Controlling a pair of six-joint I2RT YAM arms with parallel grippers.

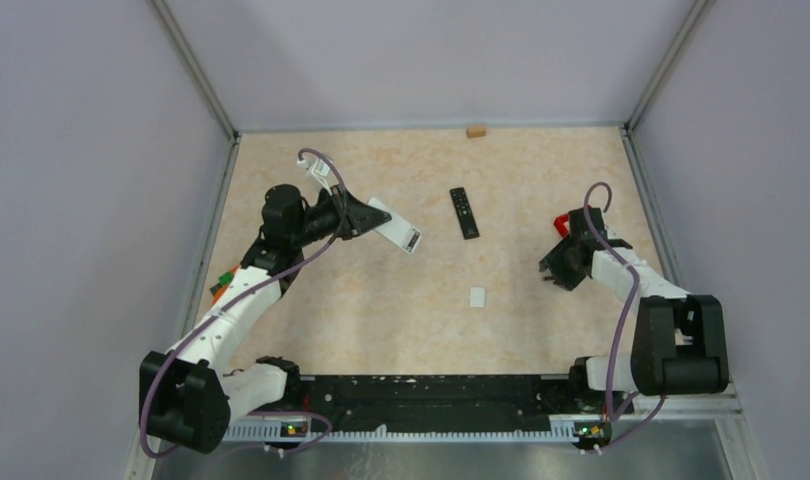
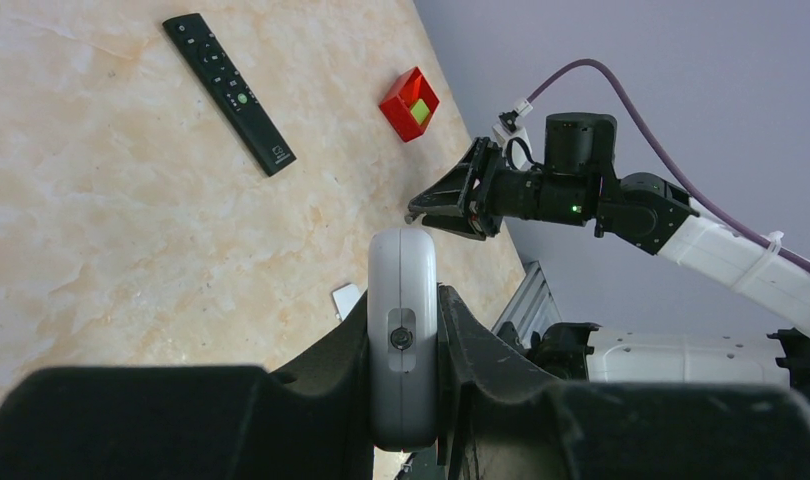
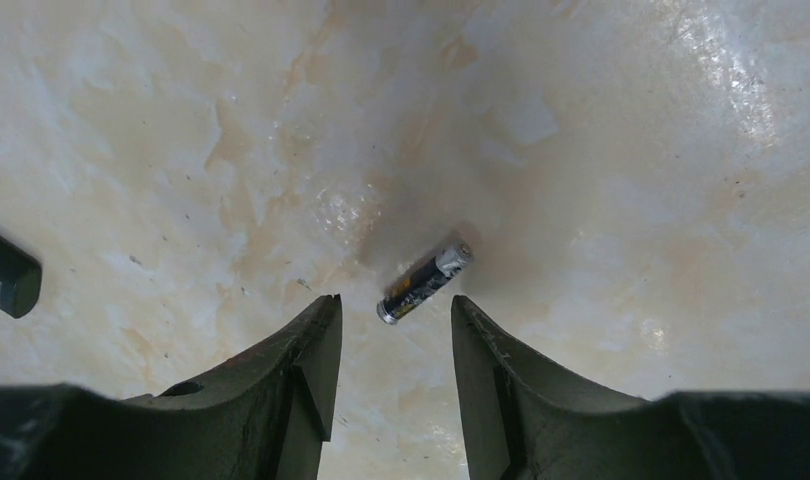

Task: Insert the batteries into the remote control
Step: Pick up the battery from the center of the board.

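Bench [image 1: 381,320] beige | battery [image 3: 425,283] at 12 o'clock of empty half-open right claw [image 3: 391,320], axis 7-to-1 | left claw [image 2: 406,322] clamps white remote [image 2: 402,280]

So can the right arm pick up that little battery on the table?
Probably yes. The right fingers stand open and empty over the battery, which lies slanted on the bare table just ahead of the gap between them. Nothing sits in the way, though the arm may need a small turn to line up.
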